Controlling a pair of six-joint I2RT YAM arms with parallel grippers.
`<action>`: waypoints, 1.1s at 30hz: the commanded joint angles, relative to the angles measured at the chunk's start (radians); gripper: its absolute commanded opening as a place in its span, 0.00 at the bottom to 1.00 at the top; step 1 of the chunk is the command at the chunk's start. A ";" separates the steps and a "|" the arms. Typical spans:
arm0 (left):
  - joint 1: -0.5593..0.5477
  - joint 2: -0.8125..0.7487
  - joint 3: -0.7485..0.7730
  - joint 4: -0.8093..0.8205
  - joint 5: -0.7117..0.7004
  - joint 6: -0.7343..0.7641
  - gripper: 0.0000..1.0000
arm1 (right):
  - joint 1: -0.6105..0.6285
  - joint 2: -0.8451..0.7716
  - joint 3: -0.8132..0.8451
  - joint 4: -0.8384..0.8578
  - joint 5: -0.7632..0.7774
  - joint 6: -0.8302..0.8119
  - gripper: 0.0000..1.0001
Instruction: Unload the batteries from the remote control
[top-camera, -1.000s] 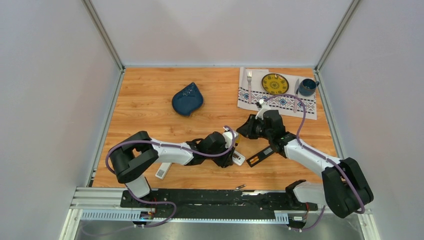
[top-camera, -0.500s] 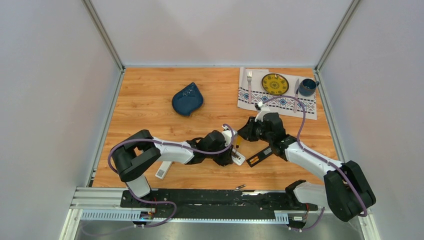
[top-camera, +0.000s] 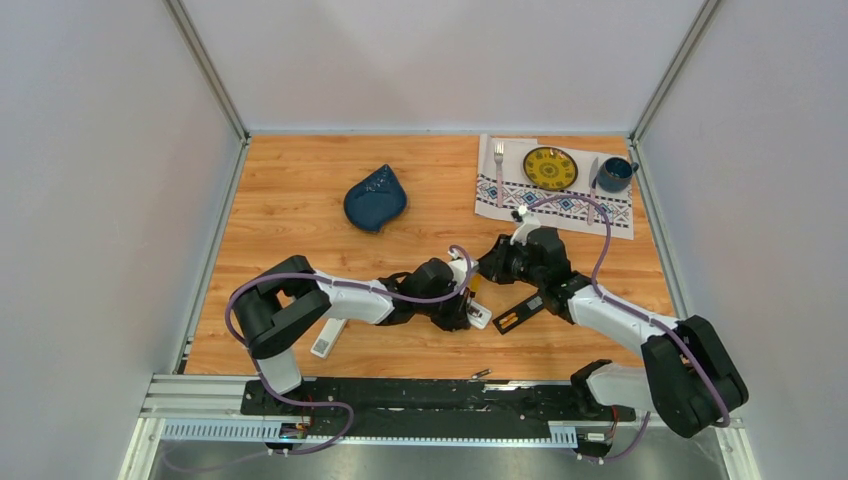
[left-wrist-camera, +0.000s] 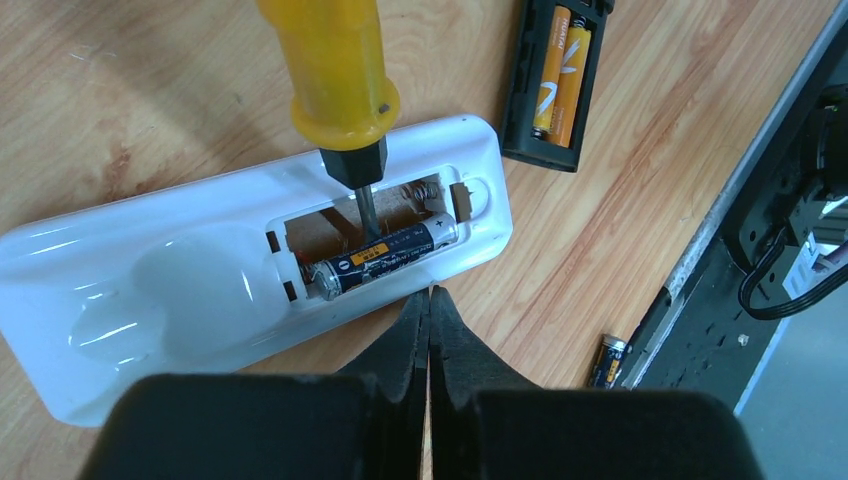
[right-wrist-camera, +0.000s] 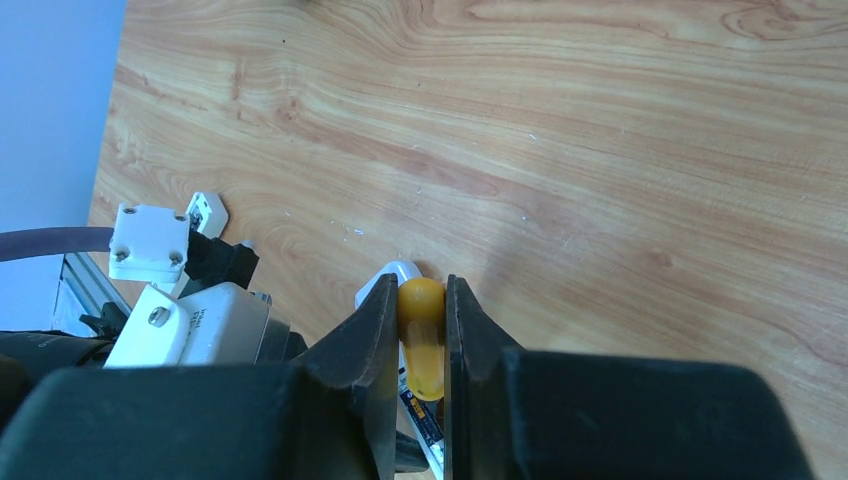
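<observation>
A white remote (left-wrist-camera: 200, 270) lies face down with its battery bay open, and one dark grey battery (left-wrist-camera: 385, 258) sits in it. My right gripper (right-wrist-camera: 422, 335) is shut on the orange handle of a screwdriver (left-wrist-camera: 335, 70). Its metal tip reaches into the bay just behind the battery. My left gripper (left-wrist-camera: 430, 295) is shut and empty, its tips at the remote's near edge. A black remote (left-wrist-camera: 555, 80) lies beside it with two orange-gold batteries (left-wrist-camera: 560, 70) in its bay. One loose dark battery (left-wrist-camera: 607, 360) lies by the front rail.
A second white remote (top-camera: 328, 340) lies near the left arm. A blue leaf-shaped dish (top-camera: 375, 198) sits mid-table. A placemat (top-camera: 500, 190) at the back right holds a yellow plate (top-camera: 550, 167), fork, knife and blue mug (top-camera: 615, 174). A black rail (top-camera: 420, 395) runs along the near edge.
The left gripper has closed at the white remote. The right gripper with the screwdriver has barely moved.
</observation>
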 joint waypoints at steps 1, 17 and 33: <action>0.013 0.083 -0.040 -0.147 -0.077 0.006 0.00 | 0.013 0.016 -0.036 0.004 -0.083 0.086 0.00; 0.033 0.092 -0.062 -0.117 -0.063 -0.011 0.00 | 0.031 -0.133 0.053 -0.176 -0.024 0.032 0.00; 0.033 -0.111 -0.129 -0.072 -0.050 0.037 0.17 | 0.036 -0.115 0.110 -0.192 -0.023 0.009 0.00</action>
